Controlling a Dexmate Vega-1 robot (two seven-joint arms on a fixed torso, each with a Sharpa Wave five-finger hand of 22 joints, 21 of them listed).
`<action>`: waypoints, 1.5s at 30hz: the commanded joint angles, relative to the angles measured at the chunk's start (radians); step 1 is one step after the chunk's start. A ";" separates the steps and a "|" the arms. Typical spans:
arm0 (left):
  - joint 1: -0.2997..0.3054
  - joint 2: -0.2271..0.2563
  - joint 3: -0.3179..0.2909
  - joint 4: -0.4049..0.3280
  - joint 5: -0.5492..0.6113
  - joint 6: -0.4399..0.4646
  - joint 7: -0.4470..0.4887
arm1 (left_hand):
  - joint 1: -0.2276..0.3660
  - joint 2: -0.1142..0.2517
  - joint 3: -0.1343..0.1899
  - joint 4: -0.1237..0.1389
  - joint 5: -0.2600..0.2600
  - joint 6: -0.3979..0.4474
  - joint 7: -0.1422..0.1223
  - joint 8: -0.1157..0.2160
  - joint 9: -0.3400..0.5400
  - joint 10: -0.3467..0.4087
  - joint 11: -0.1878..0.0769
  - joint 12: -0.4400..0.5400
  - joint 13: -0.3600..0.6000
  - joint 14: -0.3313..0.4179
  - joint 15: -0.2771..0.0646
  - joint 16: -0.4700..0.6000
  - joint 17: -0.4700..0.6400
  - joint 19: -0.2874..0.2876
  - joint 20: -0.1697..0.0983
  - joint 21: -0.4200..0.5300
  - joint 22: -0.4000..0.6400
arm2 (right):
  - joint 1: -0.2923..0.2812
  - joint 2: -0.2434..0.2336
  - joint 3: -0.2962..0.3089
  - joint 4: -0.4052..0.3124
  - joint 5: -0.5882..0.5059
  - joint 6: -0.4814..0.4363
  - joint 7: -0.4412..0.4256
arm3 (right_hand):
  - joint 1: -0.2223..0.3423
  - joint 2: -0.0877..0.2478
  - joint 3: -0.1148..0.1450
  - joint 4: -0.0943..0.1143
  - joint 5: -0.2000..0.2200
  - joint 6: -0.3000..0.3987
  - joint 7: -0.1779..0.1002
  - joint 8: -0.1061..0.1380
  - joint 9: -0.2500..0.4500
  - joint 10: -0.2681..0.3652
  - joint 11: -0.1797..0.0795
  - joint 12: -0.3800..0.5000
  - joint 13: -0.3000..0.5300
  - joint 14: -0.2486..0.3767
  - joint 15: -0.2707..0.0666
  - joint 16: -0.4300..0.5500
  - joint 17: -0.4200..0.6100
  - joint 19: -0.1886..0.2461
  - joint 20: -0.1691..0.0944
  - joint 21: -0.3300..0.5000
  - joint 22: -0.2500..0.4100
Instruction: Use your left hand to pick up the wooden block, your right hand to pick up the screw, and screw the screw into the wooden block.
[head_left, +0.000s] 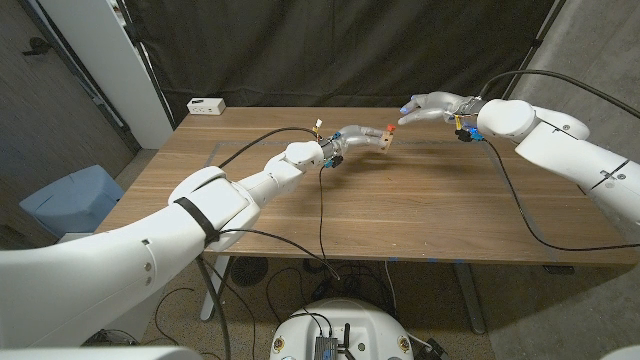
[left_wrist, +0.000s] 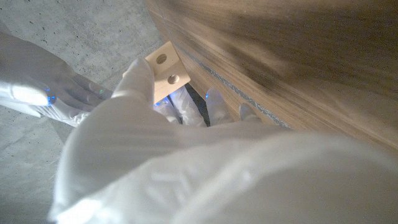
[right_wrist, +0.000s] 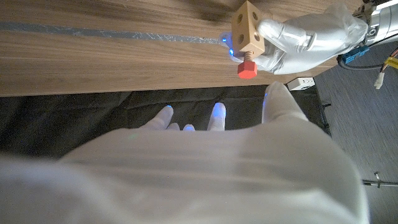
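Above the table, left hand (head_left: 352, 139) gripping wooden block (right_wrist: 247, 25), screw (right_wrist: 247, 67) seated, right hand (head_left: 432, 106) empty, fingers spread.

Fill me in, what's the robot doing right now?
The left hand holds the wooden block up over the far part of the wooden table. A red-headed screw is already seated in one of the block's holes, its threaded shaft partly exposed. The right hand hovers next to the block with fingers spread, holding nothing and not touching the screw. A white power strip sits at the table's far left corner.
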 joint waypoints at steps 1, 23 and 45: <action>-0.002 0.000 0.008 0.000 0.010 -0.008 0.000 | -0.001 0.002 0.005 0.003 0.005 0.009 0.001 0.005 0.003 -0.002 0.000 0.000 0.003 0.002 -0.036 0.002 0.004 -0.004 0.001 0.006 0.003 | 0.091 -0.007 -0.051 -0.004 -0.044 -0.035 0.109 | 0.017 0.003 0.013 -0.003 0.008 0.007 0.002 -0.002 0.003 -0.022 0.002 0.002 0.004 -0.015 0.002 0.001 0.002 -0.002 0.001 0.000 0.004; 0.001 -0.002 0.015 -0.005 0.018 -0.023 -0.004 | 0.001 0.003 0.006 0.001 0.006 0.010 -0.002 0.005 0.003 0.000 0.000 0.001 0.003 0.001 -0.037 0.002 0.003 -0.003 0.000 0.007 0.003 | 0.208 0.017 -0.121 0.030 -0.098 -0.057 0.285 | 0.020 0.001 0.033 0.000 0.023 -0.053 -0.008 -0.043 0.005 -0.115 0.034 -0.003 0.006 -0.086 0.032 -0.007 0.004 -0.062 0.027 -0.008 0.005; -0.011 -0.007 0.022 0.010 0.023 -0.024 -0.006 | 0.001 0.003 0.007 0.000 0.006 0.011 0.000 0.005 0.003 0.002 0.000 0.001 0.003 0.000 -0.038 0.002 0.003 -0.003 0.000 0.007 0.003 | 0.262 0.046 -0.176 0.038 -0.198 -0.078 0.355 | 0.025 -0.001 0.041 -0.003 0.020 -0.006 -0.017 -0.027 0.012 -0.132 0.048 0.005 0.007 -0.096 0.037 -0.001 0.004 -0.069 0.032 -0.003 0.005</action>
